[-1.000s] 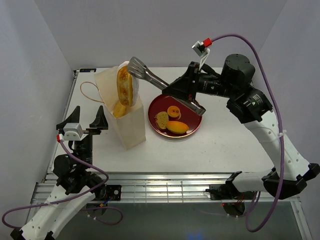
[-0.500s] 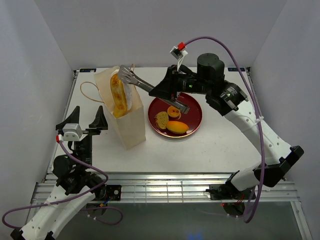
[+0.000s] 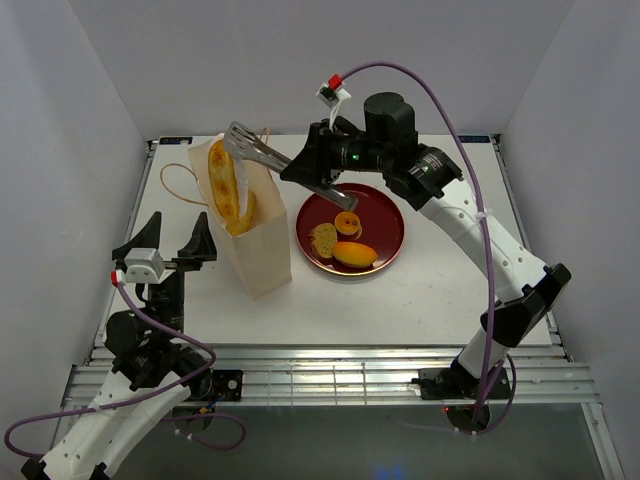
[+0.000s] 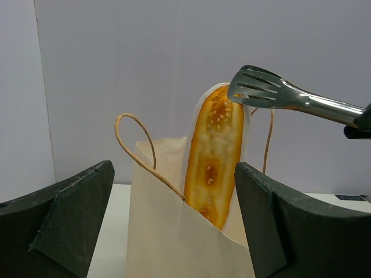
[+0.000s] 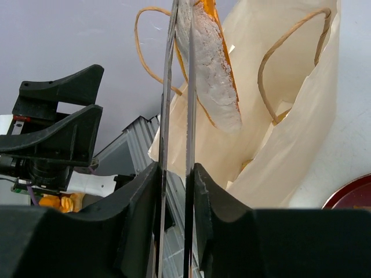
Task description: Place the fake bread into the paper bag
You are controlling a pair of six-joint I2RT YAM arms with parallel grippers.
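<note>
Upper left: baguette point(image 3: 222, 186) is stood in paper bag point(image 3: 262, 255), touched by tongs point(image 3: 262, 153) clamped in right gripper point(image 5: 175, 194); left gripper point(image 3: 175, 236) is held open.

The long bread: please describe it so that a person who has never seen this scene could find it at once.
On the white table, a tall cream paper bag stands left of a dark-red plate. The long bread stands on end in the bag's open mouth, its top sticking out. Unlike the small pieces on the plate, it is long, narrow and seeded.
</note>
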